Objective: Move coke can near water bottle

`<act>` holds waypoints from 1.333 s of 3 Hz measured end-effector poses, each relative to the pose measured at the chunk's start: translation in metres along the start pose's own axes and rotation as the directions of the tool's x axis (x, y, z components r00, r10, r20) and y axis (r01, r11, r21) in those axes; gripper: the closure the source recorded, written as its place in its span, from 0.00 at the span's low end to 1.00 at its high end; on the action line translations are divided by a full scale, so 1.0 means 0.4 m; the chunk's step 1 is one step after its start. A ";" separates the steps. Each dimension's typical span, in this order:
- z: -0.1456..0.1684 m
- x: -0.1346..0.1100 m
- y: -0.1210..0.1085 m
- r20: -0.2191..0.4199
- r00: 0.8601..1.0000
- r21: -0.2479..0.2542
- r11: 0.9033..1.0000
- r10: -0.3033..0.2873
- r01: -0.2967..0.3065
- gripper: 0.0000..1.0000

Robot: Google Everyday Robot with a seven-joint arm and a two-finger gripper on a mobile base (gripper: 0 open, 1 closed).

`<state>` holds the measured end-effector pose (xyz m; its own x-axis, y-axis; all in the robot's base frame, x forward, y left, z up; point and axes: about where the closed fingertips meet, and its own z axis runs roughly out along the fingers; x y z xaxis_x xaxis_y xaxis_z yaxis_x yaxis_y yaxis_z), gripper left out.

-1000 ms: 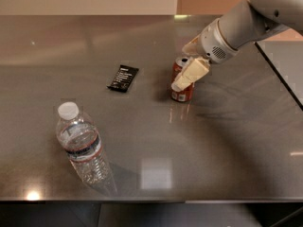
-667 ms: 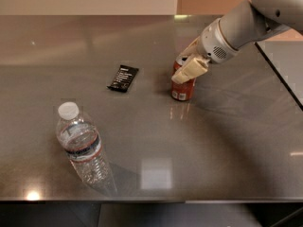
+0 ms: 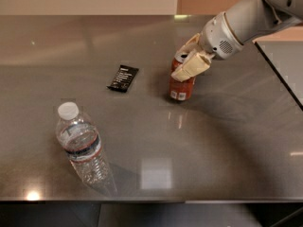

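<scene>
From the camera view: the gripper (image 3: 182, 63) is up at the right of the steel table (image 3: 227, 145), arm reaching in from the top-right corner, and its two cream fingers (image 3: 191, 66) are clamped on the upper part of the coke can (image 3: 182, 88), one across the front, one behind. The can stands upright near the table's middle. A flat black packet (image 3: 123, 77) lies just left of it. The water bottle (image 3: 80, 146) stands well apart, down at the front left, white cap up.
</scene>
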<state>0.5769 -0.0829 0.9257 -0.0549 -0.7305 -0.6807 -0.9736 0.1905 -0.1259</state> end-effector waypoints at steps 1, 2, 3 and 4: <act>-0.029 -0.046 0.070 0.060 0.996 -0.096 0.993 -0.065 0.071 1.00; -0.056 -0.079 0.153 0.099 0.984 -0.135 0.978 -0.146 0.158 1.00; -0.067 -0.122 0.295 0.152 0.956 -0.174 0.945 -0.252 0.277 1.00; -0.052 -0.144 0.388 0.174 0.935 -0.203 0.918 -0.308 0.340 1.00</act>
<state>0.4244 -0.0251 0.9604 0.2869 -0.6280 -0.7234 -0.9577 -0.2069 -0.2001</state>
